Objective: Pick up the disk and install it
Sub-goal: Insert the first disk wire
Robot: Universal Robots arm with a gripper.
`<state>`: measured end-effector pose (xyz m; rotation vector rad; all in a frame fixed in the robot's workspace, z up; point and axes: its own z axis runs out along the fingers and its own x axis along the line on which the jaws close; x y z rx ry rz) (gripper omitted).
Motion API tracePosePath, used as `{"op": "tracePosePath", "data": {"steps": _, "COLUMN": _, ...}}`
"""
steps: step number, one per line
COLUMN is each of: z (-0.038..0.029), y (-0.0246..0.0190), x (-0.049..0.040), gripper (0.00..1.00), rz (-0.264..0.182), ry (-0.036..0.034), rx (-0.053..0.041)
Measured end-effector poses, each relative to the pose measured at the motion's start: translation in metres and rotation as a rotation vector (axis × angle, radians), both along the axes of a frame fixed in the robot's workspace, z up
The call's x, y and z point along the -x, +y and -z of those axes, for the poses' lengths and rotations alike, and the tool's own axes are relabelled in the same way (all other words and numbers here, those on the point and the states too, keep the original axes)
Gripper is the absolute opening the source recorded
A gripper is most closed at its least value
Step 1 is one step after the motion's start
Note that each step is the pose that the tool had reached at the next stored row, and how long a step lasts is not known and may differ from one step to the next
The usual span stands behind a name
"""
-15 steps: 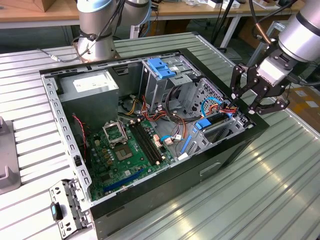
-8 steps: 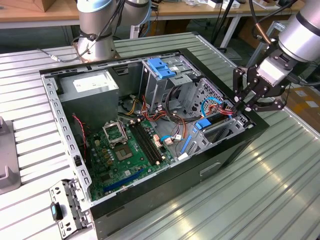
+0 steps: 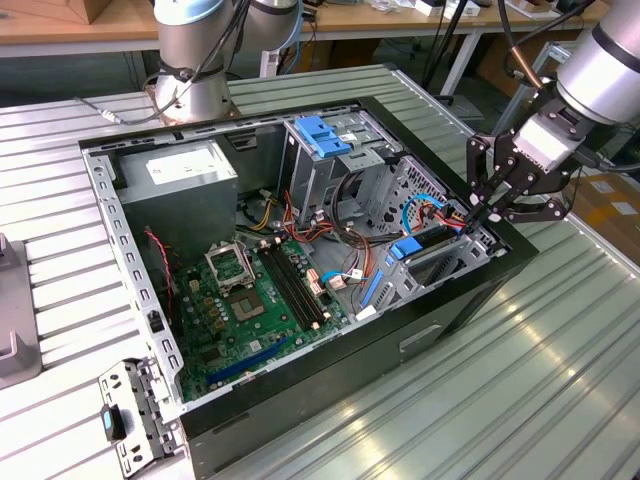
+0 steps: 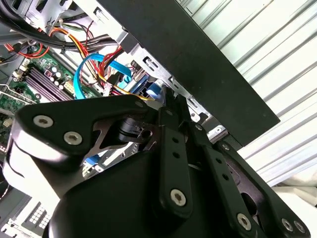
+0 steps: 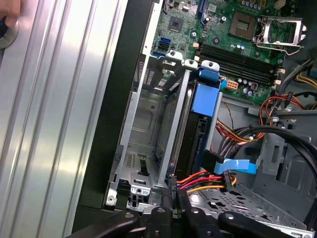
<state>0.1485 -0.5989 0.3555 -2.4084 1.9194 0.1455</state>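
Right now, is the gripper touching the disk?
Cannot tell. In the exterior view the gripper sits at the disk's end inside the case, but no contact or gap shows plainly.

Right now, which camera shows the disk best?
The first wrist view: the disk stands on edge in its bay, blue frame unobstructed. The exterior view shows it small, beneath the gripper. The second wrist view catches a blue sliver past the gripper.
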Motion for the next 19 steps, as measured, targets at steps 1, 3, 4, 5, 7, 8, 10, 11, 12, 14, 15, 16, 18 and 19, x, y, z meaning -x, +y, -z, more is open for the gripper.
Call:
{"op": "tracePosePath", "data": {"steps": 1, "z": 0.0, "y": 0.0, "x": 0.0, "gripper": 0.16, "rz": 0.0, "ry": 0.0, "rx": 0.0}}
{"op": "tracePosePath", "data": {"steps": 3, "z": 0.0, "y": 0.0, "x": 0.0003, "gripper": 0.16, "rz": 0.002, "ry": 0.0, "rx": -0.0002}}
{"op": "tracePosePath", "data": {"steps": 4, "z": -0.0005, "y": 0.0, "x": 0.0006, "gripper": 0.16, "rz": 0.006, "ry": -0.0001, "rx": 0.0001}}
{"op": "tracePosePath", "data": {"steps": 5, "z": -0.0014, "y": 0.0, "x": 0.001, "gripper": 0.16, "rz": 0.01, "ry": -0.0003, "rx": 0.0002}}
{"op": "tracePosePath", "data": {"steps": 7, "z": -0.0035, "y": 0.0002, "x": 0.0017, "gripper": 0.16, "rz": 0.017, "ry": -0.0007, "rx": 0.0}}
{"op": "tracePosePath", "data": {"steps": 8, "z": -0.004, "y": 0.0002, "x": 0.0021, "gripper": 0.16, "rz": 0.022, "ry": -0.0009, "rx": -0.0001}}
{"op": "tracePosePath", "data": {"steps": 10, "z": -0.0041, "y": 0.0002, "x": 0.0032, "gripper": 0.16, "rz": 0.035, "ry": -0.001, "rx": -0.0001}}
{"op": "tracePosePath", "data": {"steps": 11, "z": -0.0041, "y": 0.0002, "x": 0.0037, "gripper": 0.16, "rz": 0.041, "ry": -0.001, "rx": 0.0001}}
{"op": "tracePosePath", "data": {"steps": 12, "z": -0.0041, "y": 0.0002, "x": 0.0042, "gripper": 0.16, "rz": 0.049, "ry": -0.0009, "rx": 0.0001}}
{"op": "tracePosePath", "data": {"steps": 14, "z": -0.0042, "y": 0.0002, "x": 0.0054, "gripper": 0.16, "rz": 0.066, "ry": -0.0009, "rx": 0.0002}}
{"op": "tracePosePath", "data": {"steps": 15, "z": -0.0042, "y": 0.0002, "x": 0.0059, "gripper": 0.16, "rz": 0.073, "ry": -0.0009, "rx": 0.0002}}
{"op": "tracePosePath", "data": {"steps": 16, "z": -0.0041, "y": 0.0002, "x": 0.0064, "gripper": 0.16, "rz": 0.08, "ry": -0.0009, "rx": 0.0001}}
{"op": "tracePosePath", "data": {"steps": 18, "z": -0.0038, "y": 0.0003, "x": 0.0081, "gripper": 0.16, "rz": 0.095, "ry": -0.0009, "rx": 0.0004}}
{"op": "tracePosePath", "data": {"steps": 19, "z": -0.0038, "y": 0.0005, "x": 0.0099, "gripper": 0.16, "rz": 0.097, "ry": -0.001, "rx": 0.0006}}
